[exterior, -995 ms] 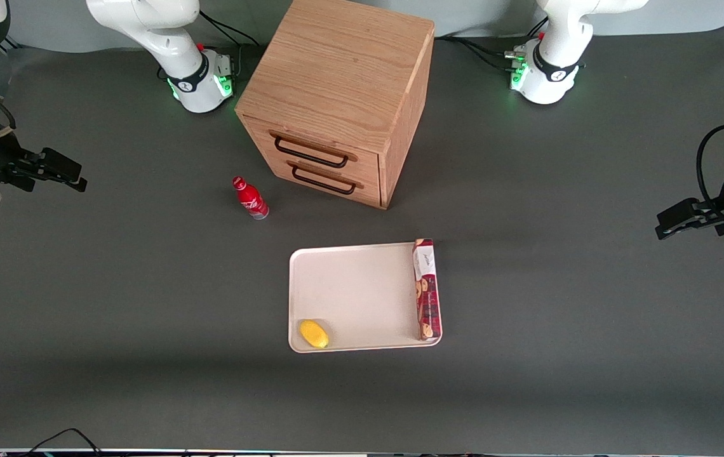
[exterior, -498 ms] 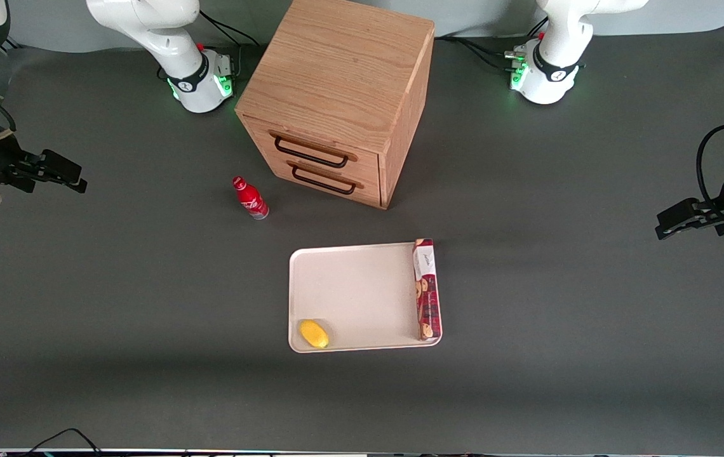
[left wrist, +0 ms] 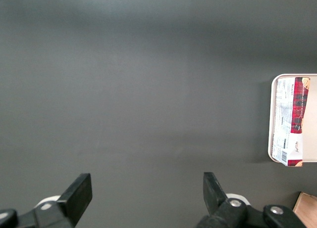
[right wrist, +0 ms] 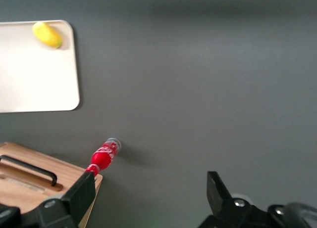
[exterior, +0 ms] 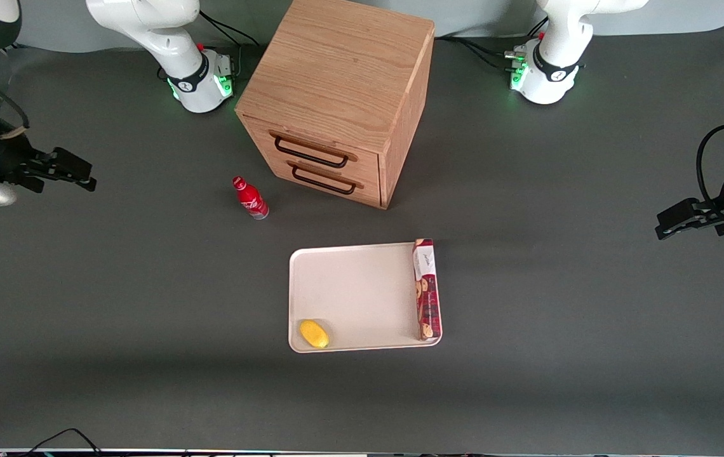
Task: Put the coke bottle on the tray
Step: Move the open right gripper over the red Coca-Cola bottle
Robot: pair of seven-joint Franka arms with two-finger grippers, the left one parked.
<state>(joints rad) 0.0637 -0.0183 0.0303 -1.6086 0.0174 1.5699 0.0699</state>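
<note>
The dark grey surface (exterior: pixel 559 304) carries everything. Largest on it is the oak cabinet (exterior: pixel 336 95), its two drawers facing the front camera. Nearer that camera lies the tray (exterior: pixel 362 295), flat and cream-white, with a long red biscuit box (exterior: pixel 426 289) along the edge toward the parked arm's end and a small yellow fruit (exterior: pixel 314 334) in a near corner; most of its floor is bare.

The end effector (exterior: pixel 60 171) hangs over the working arm's end of the surface, well apart from everything, its fingers spread wide with nothing between them.

The coke bottle (exterior: pixel 250 198) is standing upright on the surface just beside the cabinet's drawer front and apart from the tray. It looks light, rigid and smooth, so probably slippery, and its slim shape on a narrow silvery base suggests it topples easily. A grip across the red body, below the tapering neck, seems the surest hold.
</note>
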